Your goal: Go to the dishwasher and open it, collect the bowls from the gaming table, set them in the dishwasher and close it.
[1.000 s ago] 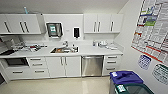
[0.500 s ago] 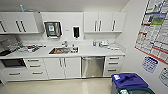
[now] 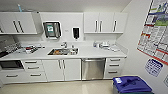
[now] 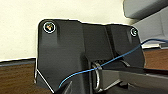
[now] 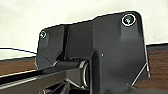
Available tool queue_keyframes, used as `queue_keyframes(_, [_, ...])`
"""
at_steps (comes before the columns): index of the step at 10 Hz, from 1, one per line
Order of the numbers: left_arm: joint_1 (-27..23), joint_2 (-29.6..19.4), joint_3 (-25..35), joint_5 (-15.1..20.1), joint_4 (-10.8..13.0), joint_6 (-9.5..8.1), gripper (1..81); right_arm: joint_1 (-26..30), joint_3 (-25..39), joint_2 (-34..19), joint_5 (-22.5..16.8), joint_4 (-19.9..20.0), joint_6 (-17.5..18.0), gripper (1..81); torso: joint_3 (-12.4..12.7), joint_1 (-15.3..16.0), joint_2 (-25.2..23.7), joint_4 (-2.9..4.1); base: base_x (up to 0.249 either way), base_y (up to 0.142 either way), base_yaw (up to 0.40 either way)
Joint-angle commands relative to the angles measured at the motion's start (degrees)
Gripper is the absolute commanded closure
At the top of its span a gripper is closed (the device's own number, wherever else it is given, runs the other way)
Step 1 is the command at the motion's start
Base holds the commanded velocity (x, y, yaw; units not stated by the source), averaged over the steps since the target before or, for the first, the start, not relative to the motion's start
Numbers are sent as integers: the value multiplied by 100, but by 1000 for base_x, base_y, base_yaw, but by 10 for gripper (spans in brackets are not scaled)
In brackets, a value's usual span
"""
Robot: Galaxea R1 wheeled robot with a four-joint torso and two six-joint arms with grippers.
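Observation:
The dishwasher stands shut under the white counter, right of the sink cabinet; its brushed steel front carries a bar handle along the top edge. It lies ahead of me, slightly right of centre in the head view, across a stretch of pale floor. The bowls and the gaming table are out of view. Both wrist views look onto my own dark plates, with cream floor and a brown wooden surface behind them.
A blue-lidded bin stands at the near right by the poster wall. The white counter holds a sink and small items. White drawers flank the dishwasher on its right, white cabinet doors on its left.
The whole head picture has shifted a little: the kitchenette sits slightly larger and the bin lower right, so the camera has moved closer. No object has moved.

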Motion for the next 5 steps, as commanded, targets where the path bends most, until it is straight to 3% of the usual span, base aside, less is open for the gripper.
queue_keyframes(1, [-219,-88,40,239,-20,-9,10,284,54,-66,-307,-28,-24,10,0,0,0,0,137,0,0])
queue_keyframes(5, [-202,-115,49,178,-29,-9,10,257,54,-75,-298,-36,-24,10,0,0,0,0,140,0,0])
